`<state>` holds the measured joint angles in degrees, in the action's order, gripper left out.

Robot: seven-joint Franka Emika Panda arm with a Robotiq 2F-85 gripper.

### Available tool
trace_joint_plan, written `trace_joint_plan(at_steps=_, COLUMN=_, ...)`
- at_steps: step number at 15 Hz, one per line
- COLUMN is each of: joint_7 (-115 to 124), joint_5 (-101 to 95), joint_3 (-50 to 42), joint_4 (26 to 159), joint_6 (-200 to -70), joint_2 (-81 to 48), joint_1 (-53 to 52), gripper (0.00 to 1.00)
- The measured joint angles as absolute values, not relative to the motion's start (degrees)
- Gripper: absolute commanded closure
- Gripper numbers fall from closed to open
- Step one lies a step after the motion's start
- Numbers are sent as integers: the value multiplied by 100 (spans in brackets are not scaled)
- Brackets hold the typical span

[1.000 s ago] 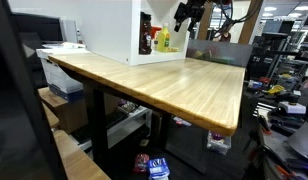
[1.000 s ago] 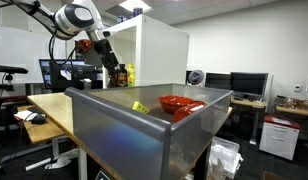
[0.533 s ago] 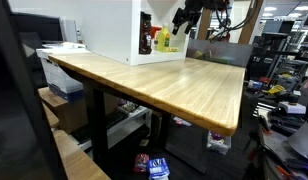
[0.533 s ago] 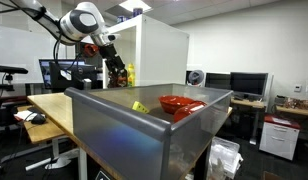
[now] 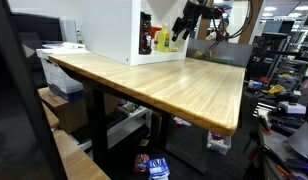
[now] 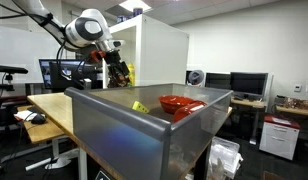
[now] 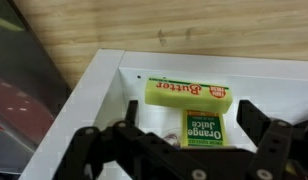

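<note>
In the wrist view my gripper [image 7: 190,115] stands open, looking down into a white cabinet [image 7: 256,84]. A yellow butter box [image 7: 189,93] lies there, with a yellow orange juice carton [image 7: 207,130] with a green label right next to it. The carton sits between my two black fingers [image 7: 134,112], and nothing is gripped. In both exterior views the gripper [image 5: 186,26] [image 6: 118,70] hangs at the cabinet's [image 5: 109,28] open side, close to a yellow item [image 5: 164,40] and a dark bottle [image 5: 146,40] inside.
The cabinet stands at the far end of a long wooden table [image 5: 164,85]. A grey bin [image 6: 144,135] in the foreground holds a red bowl [image 6: 180,103] and a small yellow object [image 6: 139,106]. Desks with monitors [image 6: 249,85] and cluttered shelves [image 5: 279,60] surround the table.
The arm has swung closer to the white cabinet and tilted its wrist toward the opening. The gripper has stayed open throughout.
</note>
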<state>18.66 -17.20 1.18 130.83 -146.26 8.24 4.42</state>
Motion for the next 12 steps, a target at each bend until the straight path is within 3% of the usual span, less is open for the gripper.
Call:
trace_joint_plan(at_steps=2, joint_7=1844, joint_5=-1798, joint_3=105, joint_4=13091, joint_6=-14777, joint_2=767, joint_1=443, gripper=0)
trace_joint_plan(at_steps=3, joint_7=1845, joint_5=-1915, joint_3=100, joint_4=13092, joint_6=-14933, joint_2=713, joint_1=443, gripper=25)
trace_joint_plan(at_steps=12, joint_7=1850, joint_5=-2284, joint_3=92, joint_4=13093, joint_6=-15366, joint_2=430, joint_1=441, gripper=76)
